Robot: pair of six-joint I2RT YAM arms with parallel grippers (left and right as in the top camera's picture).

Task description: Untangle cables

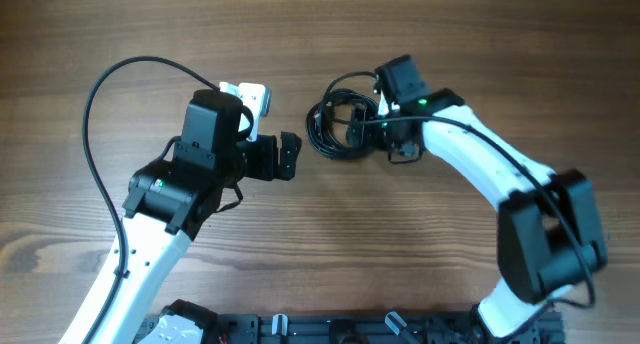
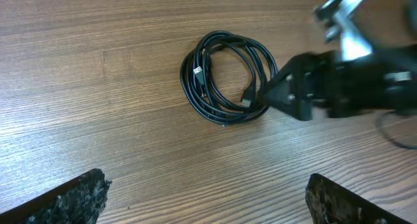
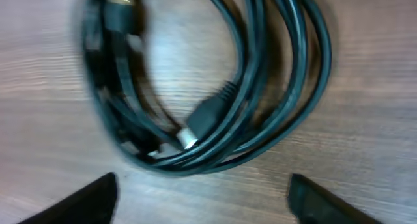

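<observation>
The left claw [image 1: 288,156] hangs just left of the cables [image 1: 320,130] and apart from them, its jaws spread wide and empty. The cables lie wound in one loose ring on the wooden table [image 1: 520,54], with a plug [image 3: 207,116] inside the ring. The right claw [image 1: 386,136] sits at the ring's right edge, jaws apart and clamped on nothing. Whether it touches the strands cannot be told.

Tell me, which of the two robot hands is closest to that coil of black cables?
The right hand: it sits right at the rim of the coil of cables. The left hand sits apart, with a clear gap between.
</observation>
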